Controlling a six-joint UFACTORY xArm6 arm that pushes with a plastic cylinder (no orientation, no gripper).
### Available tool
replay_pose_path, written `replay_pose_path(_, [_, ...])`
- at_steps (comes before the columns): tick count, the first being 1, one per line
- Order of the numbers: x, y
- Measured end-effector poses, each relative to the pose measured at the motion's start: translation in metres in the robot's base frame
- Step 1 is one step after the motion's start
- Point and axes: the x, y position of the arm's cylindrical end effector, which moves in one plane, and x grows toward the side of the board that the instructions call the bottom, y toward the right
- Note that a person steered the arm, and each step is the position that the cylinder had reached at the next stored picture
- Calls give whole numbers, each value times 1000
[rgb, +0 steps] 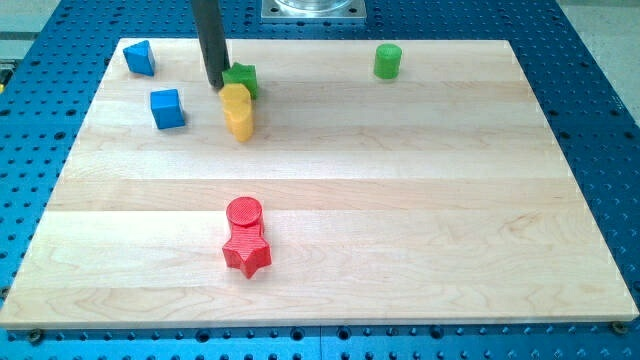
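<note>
My tip (216, 84) stands at the upper left of the wooden board, right at the left side of a green block (243, 76), seemingly touching it. Directly below the green block lie two yellow blocks together, the upper one pressed against it. A blue cube (167, 108) sits to the left of the tip and a little lower. Another blue block (139, 57), wedge-like, rests near the board's top left corner.
A green cylinder (387, 61) stands near the top edge, right of centre. A red cylinder (244, 212) and a red star-shaped block (247, 253) sit together low on the board (420, 200). Blue perforated table surrounds the board.
</note>
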Motion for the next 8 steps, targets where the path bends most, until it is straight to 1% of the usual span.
replay_pose_path(1, [39,18])
replay_pose_path(2, [69,37])
replay_pose_path(3, [104,46])
replay_pose_path(4, [106,78])
replay_pose_path(5, [97,111])
replay_pose_path(6, [111,179])
replay_pose_path(8, [-17,273])
